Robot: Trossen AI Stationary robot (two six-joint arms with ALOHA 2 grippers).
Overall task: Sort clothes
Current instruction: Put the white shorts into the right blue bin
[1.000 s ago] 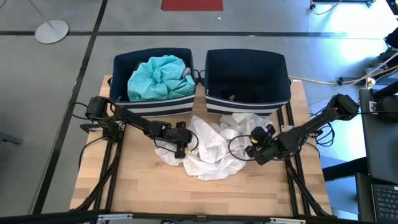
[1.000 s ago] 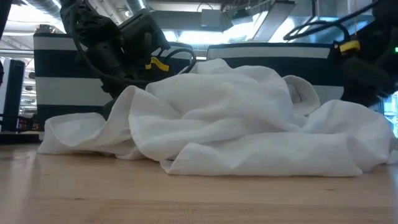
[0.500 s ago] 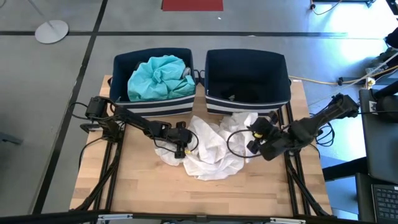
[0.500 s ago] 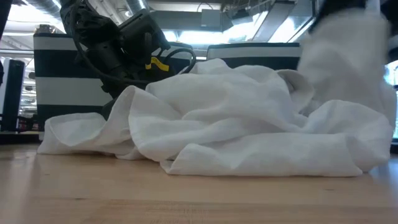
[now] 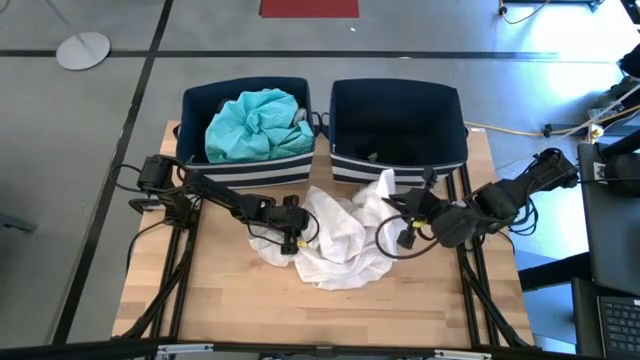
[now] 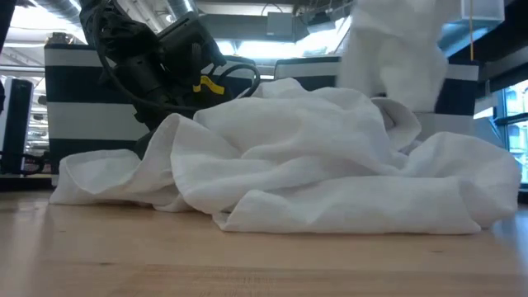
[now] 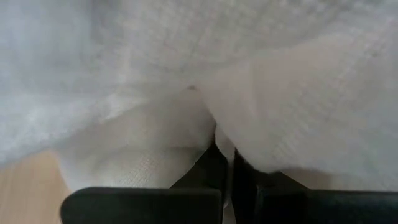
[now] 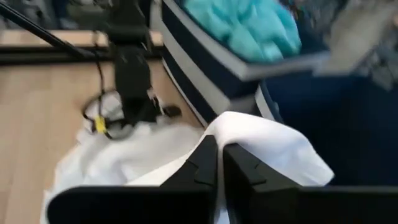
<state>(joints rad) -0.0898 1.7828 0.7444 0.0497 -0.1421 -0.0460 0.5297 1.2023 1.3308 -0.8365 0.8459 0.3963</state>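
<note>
White shirt pinched at its left side on the worktop [image 5: 230, 300], another white cloth raised toward the bins.

The left tool [image 5: 291, 240] is closed on the left side of the white shirt [image 5: 335, 240]; the right tool [image 5: 392, 206] is closed on another, lifted white cloth, just before the right bin [image 5: 397, 125]. Teal clothing [image 5: 255, 122] is seen in the left bin [image 5: 200, 165]. The raised cloth is also shown in the low view.
</note>
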